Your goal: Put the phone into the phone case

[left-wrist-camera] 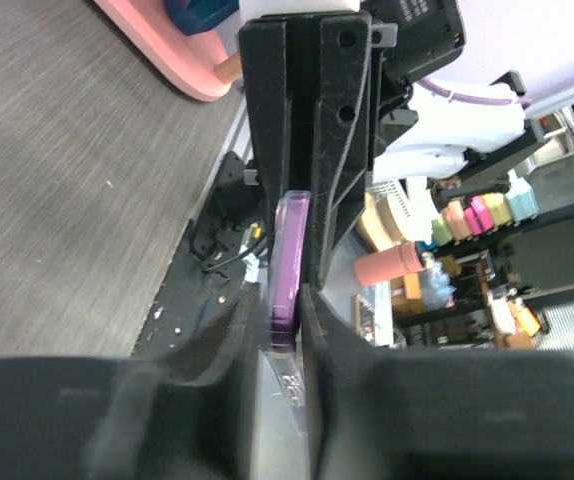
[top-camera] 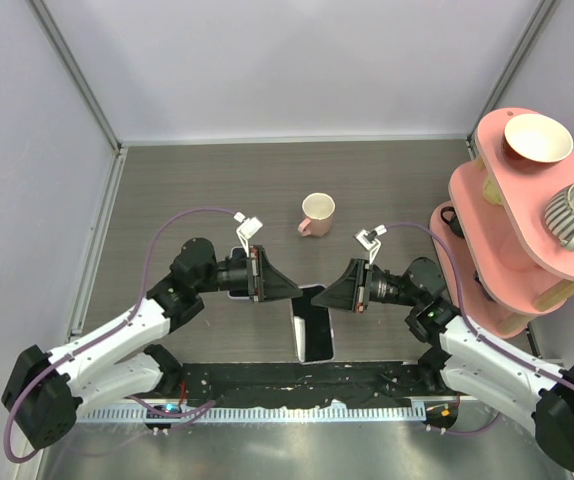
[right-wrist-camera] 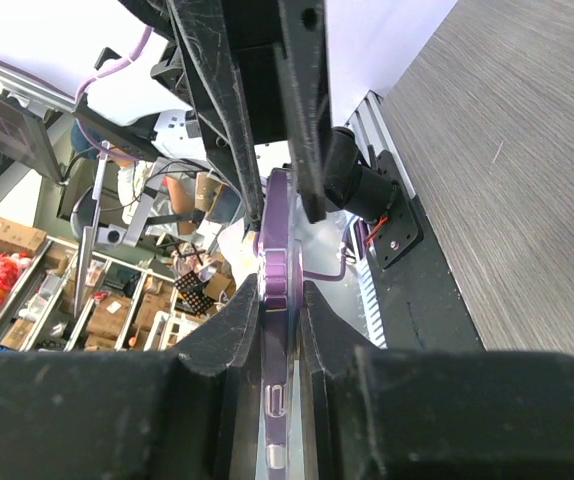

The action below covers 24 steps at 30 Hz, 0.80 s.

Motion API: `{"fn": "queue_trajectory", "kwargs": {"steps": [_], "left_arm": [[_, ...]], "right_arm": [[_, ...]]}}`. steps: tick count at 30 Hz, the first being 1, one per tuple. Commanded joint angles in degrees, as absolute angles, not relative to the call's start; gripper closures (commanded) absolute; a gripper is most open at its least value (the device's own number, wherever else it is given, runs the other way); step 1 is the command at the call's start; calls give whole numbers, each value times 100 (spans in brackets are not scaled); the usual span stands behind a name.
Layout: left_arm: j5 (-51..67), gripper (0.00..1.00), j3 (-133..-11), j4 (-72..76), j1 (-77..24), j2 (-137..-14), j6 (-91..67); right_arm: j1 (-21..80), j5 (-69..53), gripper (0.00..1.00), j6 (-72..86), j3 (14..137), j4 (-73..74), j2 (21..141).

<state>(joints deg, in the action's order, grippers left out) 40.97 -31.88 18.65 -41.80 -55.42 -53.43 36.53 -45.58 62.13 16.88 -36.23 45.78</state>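
- The phone (top-camera: 313, 335) is held in the middle of the near side of the surface (top-camera: 187, 190), between the two arms. Its dark face is turned up and its length runs toward the bases.
- Its far end is pinched from opposite sides by the left gripper (top-camera: 295, 290) and the right gripper (top-camera: 330, 297), whose tips nearly meet.
- Both sets of jaws are narrow. In each wrist view they are closed on a thin purple edge, one finger on each flat face.
- The wrists are turned so that the phone is kept level with the surface. The double grip is judged to steady it while it is seated or adjusted.
- It cannot be told whether the phone case is already around the phone. A pale rim in the top view and a clear strip beside the purple edge in the left wrist view hint at it, no more.
- A second flat thing (top-camera: 235, 291), dark with a light rim, lies on the surface under the left gripper and is mostly covered. It cannot be identified.
- It cannot be made out whether the phone's near end touches the surface.
- A pink cup (top-camera: 317, 212) stands well apart behind, out of the way.
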Motion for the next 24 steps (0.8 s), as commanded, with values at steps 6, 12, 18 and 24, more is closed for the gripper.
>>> {"fn": "queue_trajectory", "kwargs": {"steps": [6,12,18,24], "left_arm": [[3754,100,-3445,1013,-4166,-5291,-4624],[3148,81,-3770,18,-4157,-5124,-4044],[1681,32,-4086,-1211,-4148,-4896,-3639],[-94,13,-4184,-1792,-4157,-4281,-3217]], "right_arm": [[3683,-4219,99,5812,1941,-3291,4614],[3674,-4026,99,5590,1934,-2804,4650],[3674,-3683,99,5284,1872,-2603,4754],[3683,-3017,99,4870,1968,-2382,5308]]}}
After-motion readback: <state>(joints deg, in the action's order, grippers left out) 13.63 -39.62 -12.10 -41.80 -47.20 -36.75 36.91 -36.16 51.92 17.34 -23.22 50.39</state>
